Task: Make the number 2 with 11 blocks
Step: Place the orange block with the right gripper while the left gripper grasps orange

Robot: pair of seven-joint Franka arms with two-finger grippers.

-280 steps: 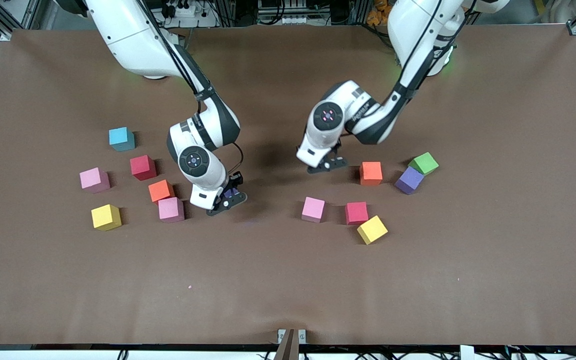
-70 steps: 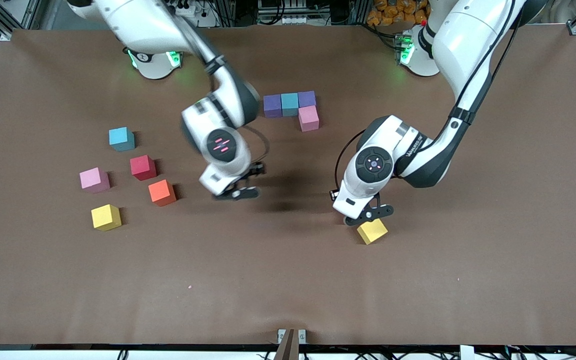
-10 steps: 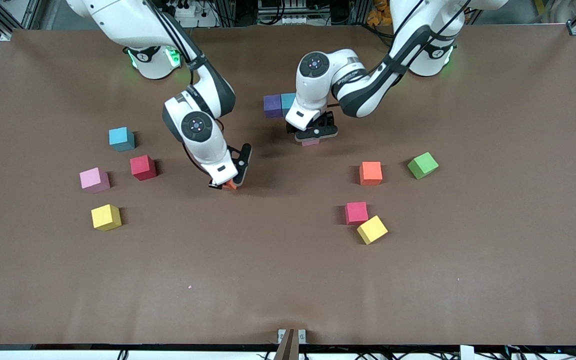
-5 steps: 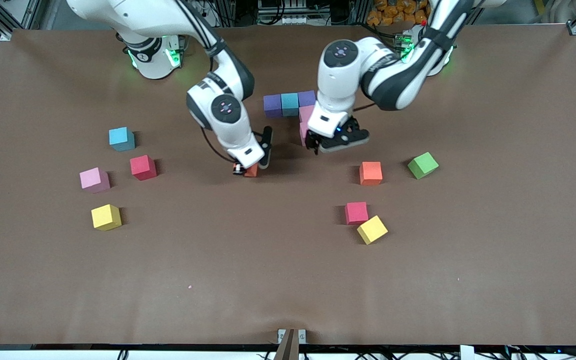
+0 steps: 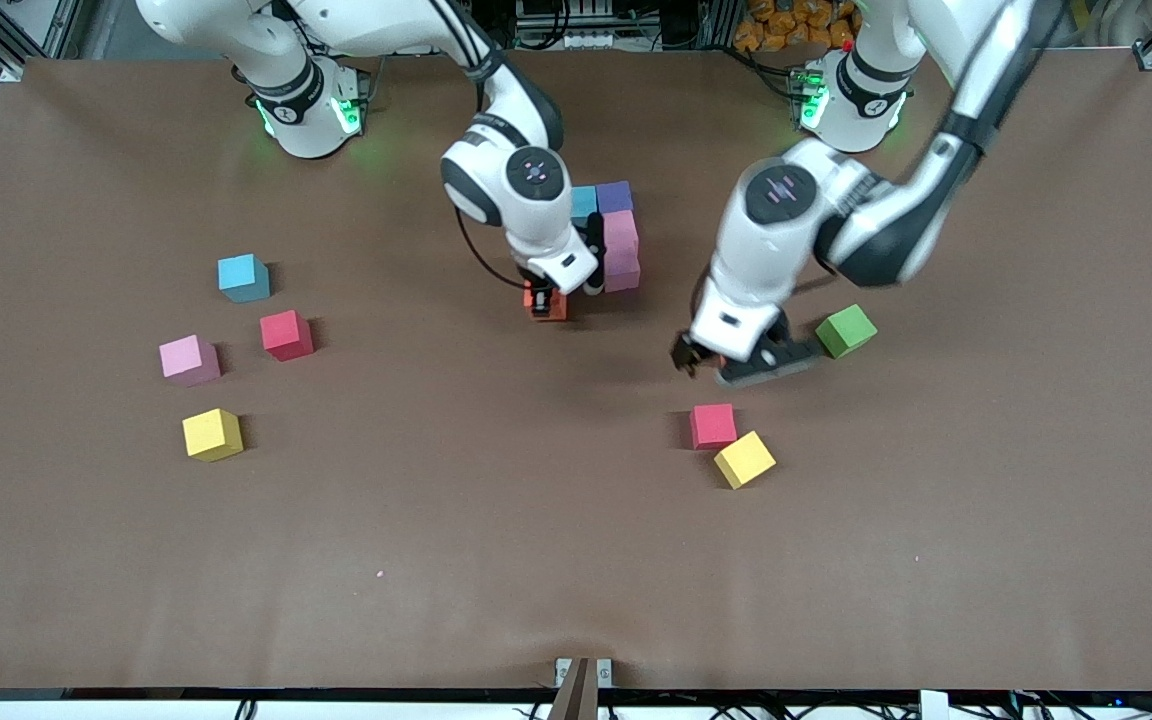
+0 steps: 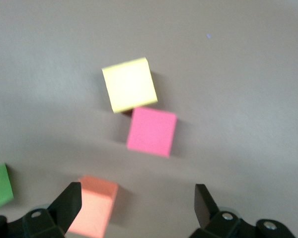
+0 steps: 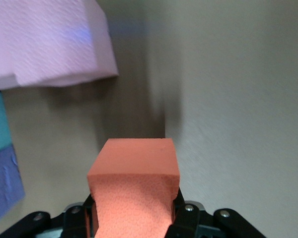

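Observation:
The started number 2 (image 5: 620, 232) is a row with a sky blue block (image 5: 584, 203) and a purple block (image 5: 615, 196), plus two pink blocks (image 5: 622, 270) running toward the front camera; the right arm hides part of the row. My right gripper (image 5: 551, 295) is shut on an orange block (image 5: 546, 303) (image 7: 134, 198), held low beside the nearer pink block (image 7: 49, 44). My left gripper (image 5: 736, 362) (image 6: 136, 193) is open over a second orange block (image 6: 92, 206), which lies just inside one finger and is hidden in the front view.
A red block (image 5: 713, 425) and a yellow block (image 5: 744, 459) lie close to the left gripper, with a green cube (image 5: 846, 330) beside it. Toward the right arm's end lie sky blue (image 5: 242, 277), red (image 5: 286, 334), pink (image 5: 188, 359) and yellow (image 5: 212, 434) blocks.
The right gripper has carried its orange block across to the pink blocks. The left gripper has left the second pink block in the column and swung over to the orange block by the green cube.

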